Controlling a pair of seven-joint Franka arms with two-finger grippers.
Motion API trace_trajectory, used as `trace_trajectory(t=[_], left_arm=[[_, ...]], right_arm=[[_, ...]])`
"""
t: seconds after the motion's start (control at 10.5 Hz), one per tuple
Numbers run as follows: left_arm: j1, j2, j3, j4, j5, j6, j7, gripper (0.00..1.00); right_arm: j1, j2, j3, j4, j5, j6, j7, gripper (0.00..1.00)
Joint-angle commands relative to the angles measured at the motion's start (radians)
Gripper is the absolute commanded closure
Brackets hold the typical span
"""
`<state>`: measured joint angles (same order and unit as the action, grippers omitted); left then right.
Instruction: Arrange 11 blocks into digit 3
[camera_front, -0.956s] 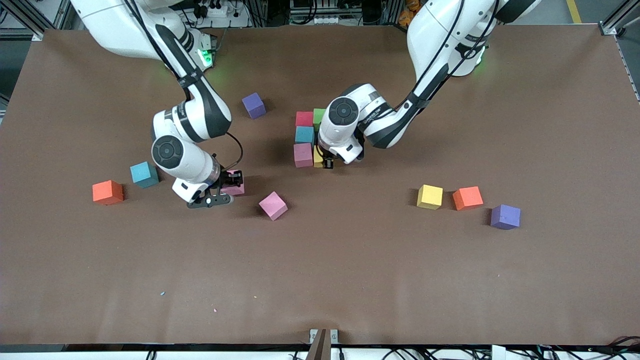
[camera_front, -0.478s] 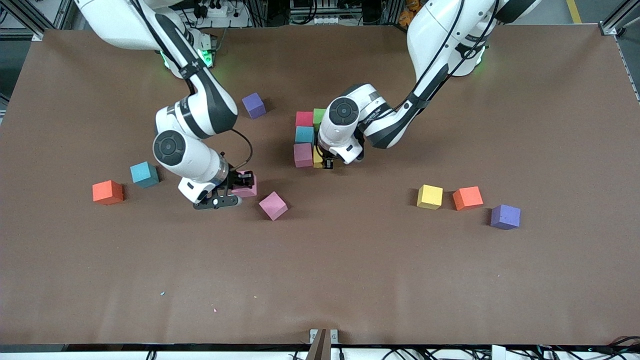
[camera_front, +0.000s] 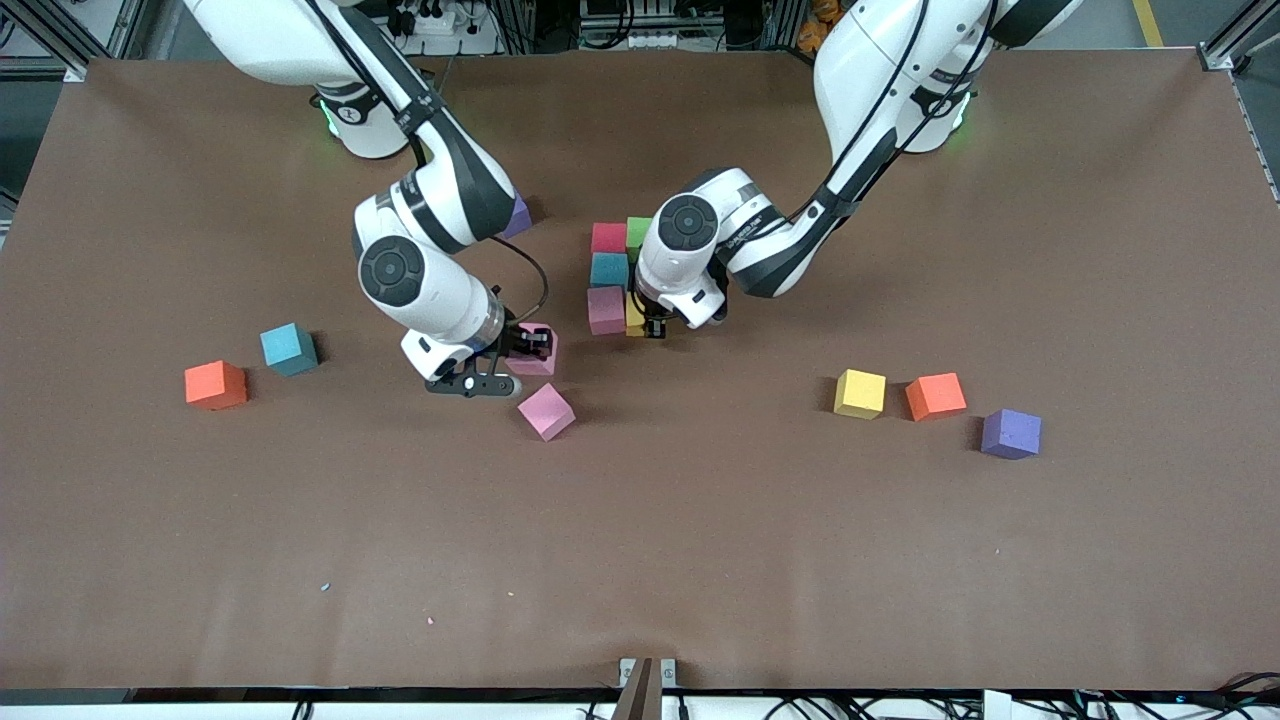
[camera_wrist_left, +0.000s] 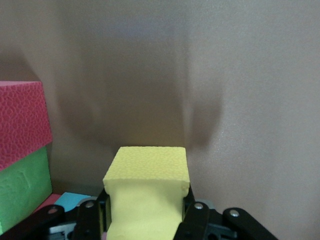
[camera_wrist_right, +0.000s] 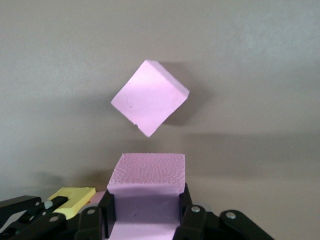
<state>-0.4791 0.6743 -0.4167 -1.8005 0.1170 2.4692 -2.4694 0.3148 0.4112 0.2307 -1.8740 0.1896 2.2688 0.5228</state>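
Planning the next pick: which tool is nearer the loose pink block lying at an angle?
Right. The right tool, shut on a pink block, is just beside the loose pink block; the left tool holds a yellow block at the cluster, farther away.

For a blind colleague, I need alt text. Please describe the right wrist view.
The right gripper is shut on a pink block above the brown table. A second pink block lies loose on the table, turned at an angle. A yellow block shows at the edge.

The right arm (camera_front: 440, 215) hides most of a purple block (camera_front: 518, 213) — only one corner shows.
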Motion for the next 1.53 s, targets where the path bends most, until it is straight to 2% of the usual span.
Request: trace_trajectory(t=[0.0,0.86,1.15,1.34,1.43], left_arm=[[-0.006,0.016,0.003,0.012,0.021,0.019,-0.011,0.9],[-0.006,0.019,0.003,0.012,0.021,0.027,-0.013,0.86],[-0.004,0.019,0.003,0.012,0.021,0.027,-0.013,0.72],[-0.004,0.018,0.003,0.012,0.018,0.027,-0.016,0.52],[-0.004,0.018,0.004,0.012,0.017,0.027,-0.016,0.37]], right_arm=[[0.016,0.035,0.004,0.015,0.088,0.038,0.017,0.94],[0.118,0.136,-0.001,0.084,0.085,0.123,0.109,0.94],[0.141,0.155,-0.01,0.101,0.077,0.124,0.125,0.94],[0.141,0.167,-0.024,0.111,0.074,0.127,0.123,0.94],[0.142,0.172,-0.024,0.113,0.07,0.152,0.121,0.94]])
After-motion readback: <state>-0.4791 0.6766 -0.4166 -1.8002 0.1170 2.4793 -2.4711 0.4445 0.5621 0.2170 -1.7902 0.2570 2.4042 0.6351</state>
